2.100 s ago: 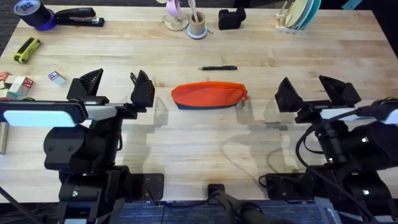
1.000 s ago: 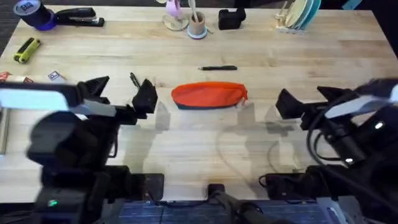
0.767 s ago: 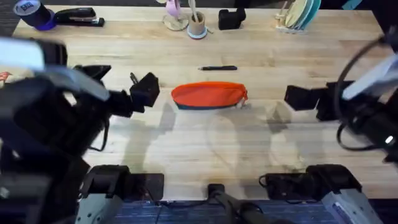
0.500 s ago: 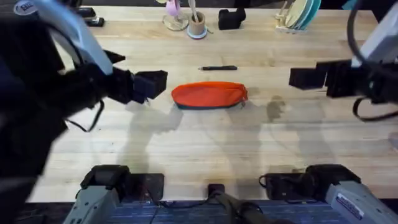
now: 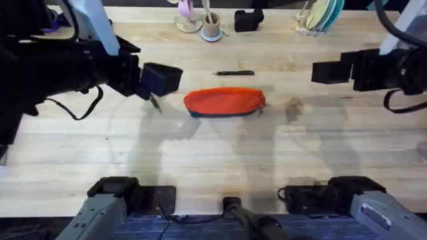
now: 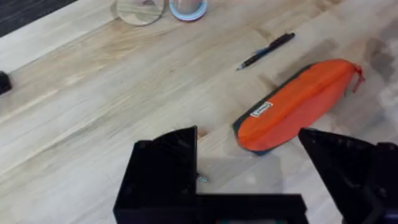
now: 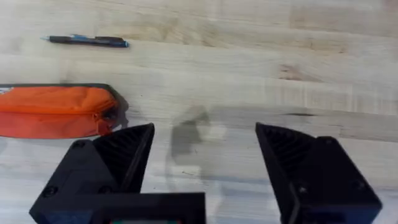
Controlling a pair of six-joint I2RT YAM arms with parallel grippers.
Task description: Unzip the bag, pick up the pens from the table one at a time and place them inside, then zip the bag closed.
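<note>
Centrally on the table [image 5: 220,153] lies the bag [image 5: 224,102], zipped, with one pen [image 5: 233,73] just beyond on the far side, apart from it. Left gripper [image 6: 249,180] hovers left of the bag, fingers spread, empty. Right gripper [image 7: 205,168] hovers right of it, fingers apart, empty.

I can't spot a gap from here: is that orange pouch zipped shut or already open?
Shut, as far as shows. The bag lies flat and plump on the table, no opening along its top. One pen lies outside, beyond it.
</note>
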